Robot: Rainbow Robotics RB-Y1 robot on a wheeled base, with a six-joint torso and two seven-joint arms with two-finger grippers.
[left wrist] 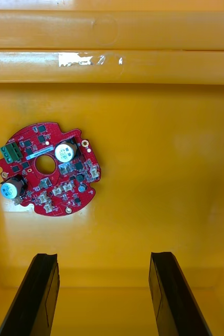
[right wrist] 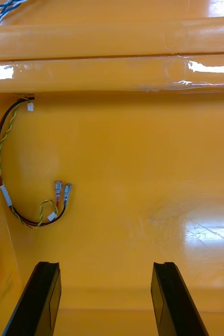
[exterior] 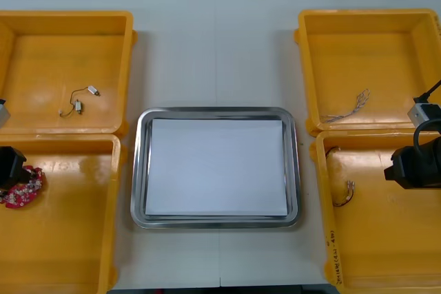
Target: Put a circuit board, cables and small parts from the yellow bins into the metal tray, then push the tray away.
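Yellow bins (exterior: 41, 80), red circuit board (left wrist: 75, 173), red and yellow twisted cable (right wrist: 6, 195), shiny tray (exterior: 138, 170) white inside

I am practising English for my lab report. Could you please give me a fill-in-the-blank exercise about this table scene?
1. The metal tray is ____ inside.
2. The left gripper, its fingers ____, hangs near the round red circuit board.
3. The right gripper hangs near the red and yellow cable in the near yellow bin on the robot's ____ side.
Missing words: white; open; right.
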